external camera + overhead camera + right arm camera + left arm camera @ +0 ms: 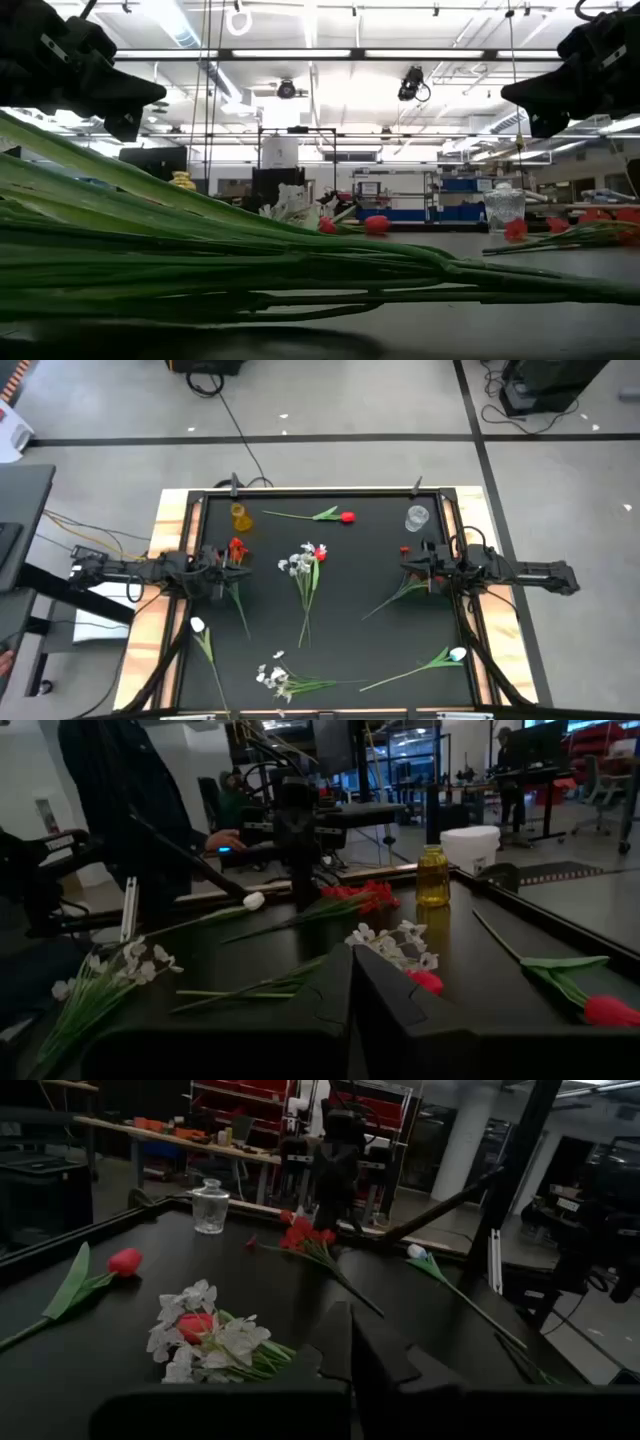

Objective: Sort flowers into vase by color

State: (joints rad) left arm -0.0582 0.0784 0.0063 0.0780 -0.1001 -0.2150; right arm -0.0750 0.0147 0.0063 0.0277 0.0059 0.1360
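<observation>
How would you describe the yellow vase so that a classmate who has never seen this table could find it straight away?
Start at the black table and go to its far edge, on the left arm's side. There, just beyond the left gripper and its red flowers, stands the yellow vase. It is amber-tinted, unlike the clear glass vase in the opposite far corner.

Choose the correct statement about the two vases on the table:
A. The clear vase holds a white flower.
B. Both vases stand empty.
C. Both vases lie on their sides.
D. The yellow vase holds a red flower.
B: the yellow vase and the clear vase both stand upright with no stem inside; the flowers lie on the black table.
</observation>
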